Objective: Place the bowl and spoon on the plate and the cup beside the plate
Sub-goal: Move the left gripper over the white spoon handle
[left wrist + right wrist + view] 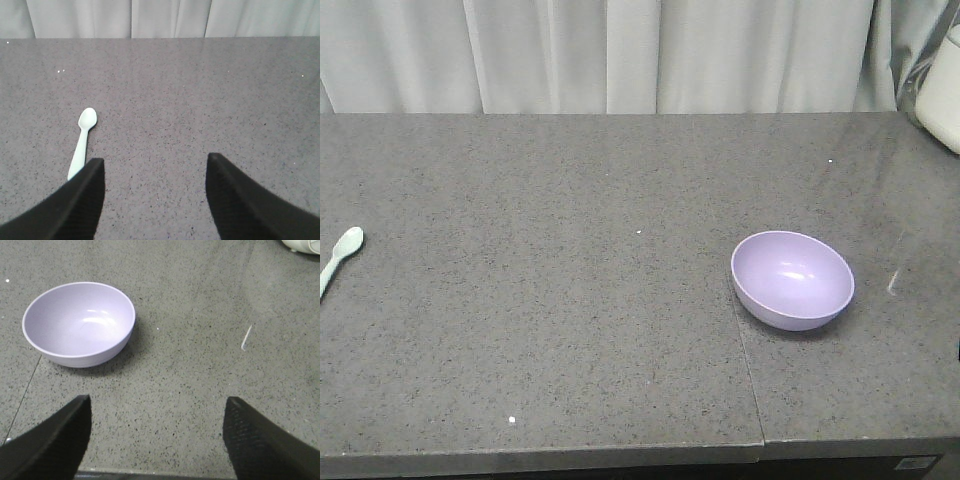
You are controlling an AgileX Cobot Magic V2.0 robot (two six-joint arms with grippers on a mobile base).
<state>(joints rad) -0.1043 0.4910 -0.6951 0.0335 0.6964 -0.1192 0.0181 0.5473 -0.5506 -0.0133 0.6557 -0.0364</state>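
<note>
A pale lavender bowl stands empty on the grey stone table, right of centre; the right wrist view has the bowl ahead and to the left of my right gripper, which is open over bare table near the front edge. A mint-green spoon lies at the table's far left edge. In the left wrist view the spoon lies just ahead of my left finger, scoop pointing away; my left gripper is open with nothing between its fingers. The plate and the cup are out of view.
A white appliance stands at the back right corner. A seam runs through the tabletop left of the bowl. A pale curtain hangs behind the table. A small white sliver lies right of the bowl.
</note>
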